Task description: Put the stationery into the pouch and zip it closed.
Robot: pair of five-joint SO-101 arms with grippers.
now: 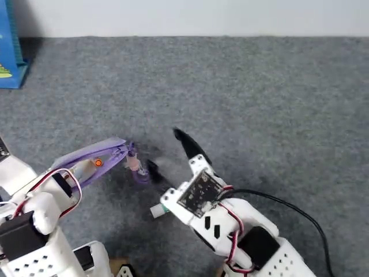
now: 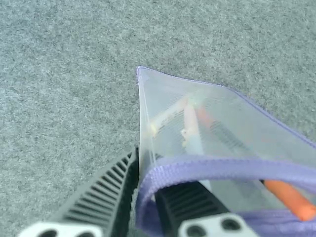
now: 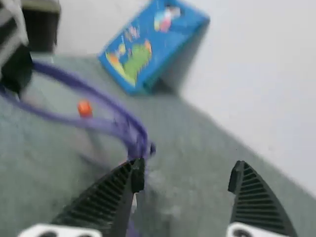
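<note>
A translucent pouch (image 1: 92,160) with a purple zipper band is held up off the grey carpet. My left gripper (image 2: 147,195) is shut on its purple edge (image 2: 217,170). Through the pouch wall (image 2: 197,123) I see pens and an orange-tipped item (image 2: 291,197) inside. The pouch mouth (image 3: 89,106) hangs open as a purple loop, with an orange cap (image 3: 85,107) showing in it. My right gripper (image 3: 187,173) is open at the zipper end of the pouch (image 1: 137,170). One of its fingers (image 3: 121,192) is right beside the purple band, and nothing lies between the jaws.
A blue box (image 1: 8,52) leans against the white wall at the far left edge, also visible as the blue box (image 3: 148,44) behind the pouch. Grey carpet (image 1: 259,98) stretches open to the right and back. A black cable (image 1: 300,213) trails from the right arm.
</note>
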